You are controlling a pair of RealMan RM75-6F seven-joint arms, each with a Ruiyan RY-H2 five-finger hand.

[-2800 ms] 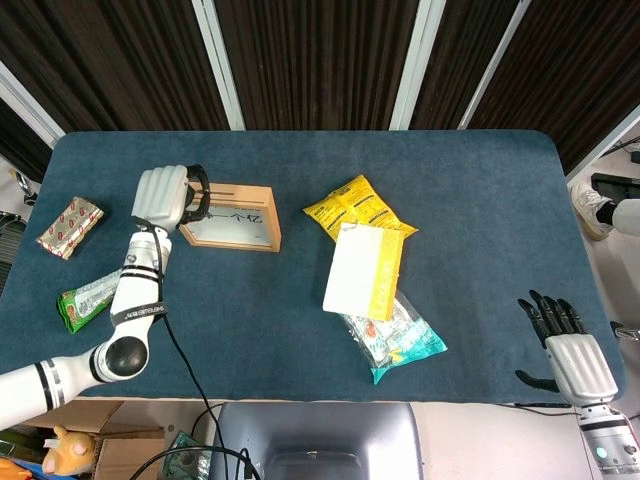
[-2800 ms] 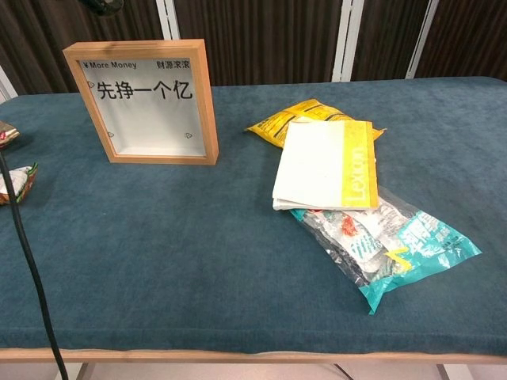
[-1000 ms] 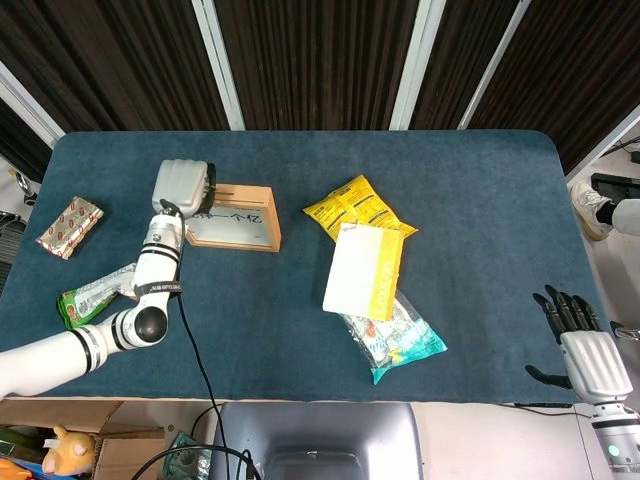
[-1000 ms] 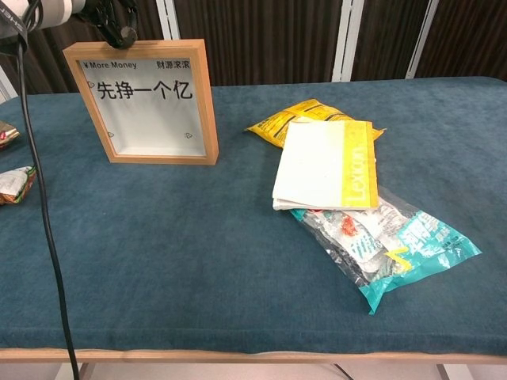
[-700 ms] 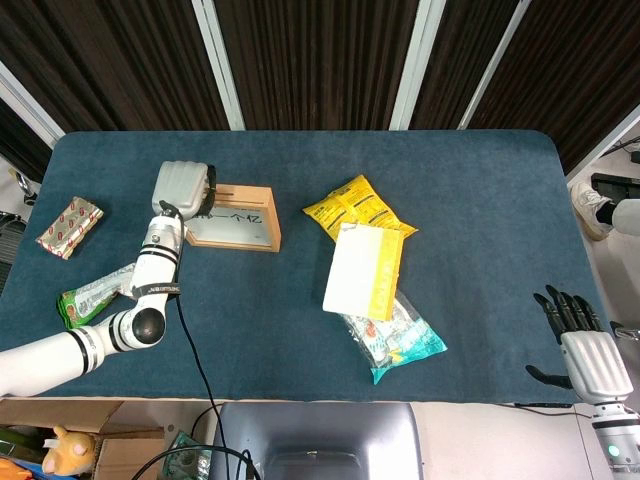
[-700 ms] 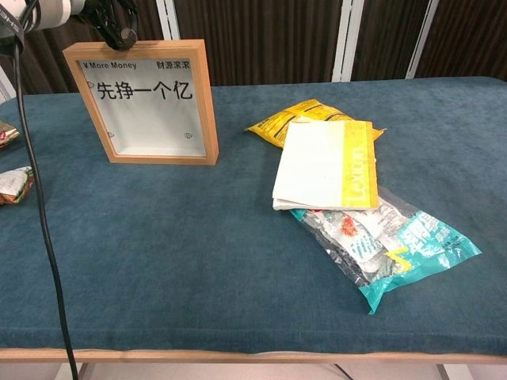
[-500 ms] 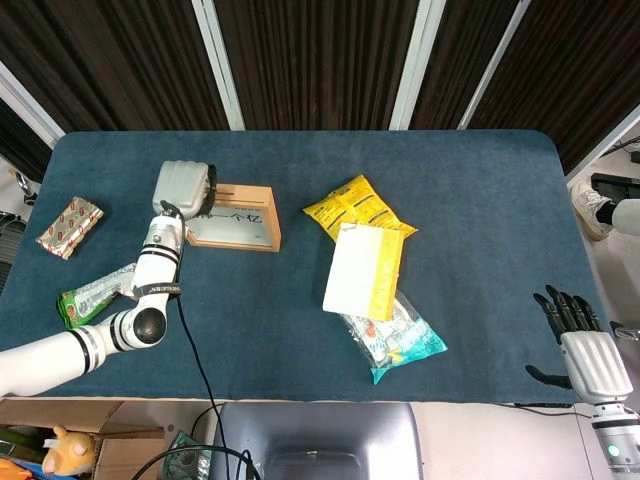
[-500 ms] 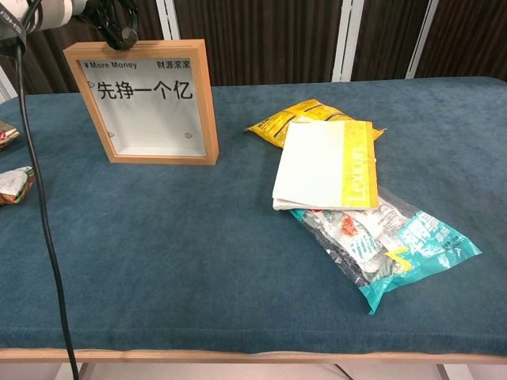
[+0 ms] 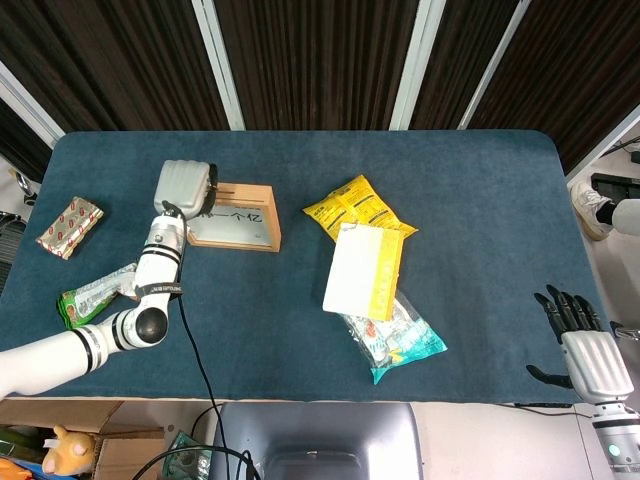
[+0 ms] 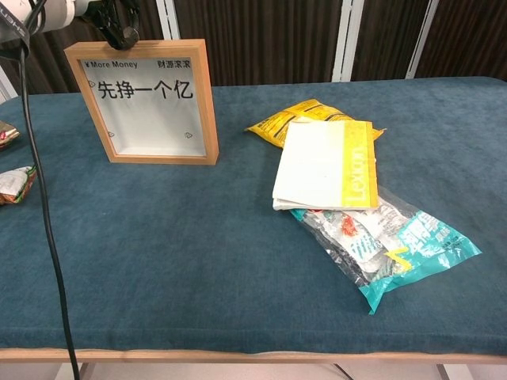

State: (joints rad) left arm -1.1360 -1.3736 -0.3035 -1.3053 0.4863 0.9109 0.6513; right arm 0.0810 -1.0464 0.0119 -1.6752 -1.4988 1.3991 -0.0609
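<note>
While the left hand is hovering over the top left corner of the upright wooden frame, upper left of the head view, its fingers are hidden, so I cannot tell whether they are gripping. The frame is standing on the blue surface, apparently not yet lifted. The right hand, lower right, is idling with fingers apart, holding nothing.
</note>
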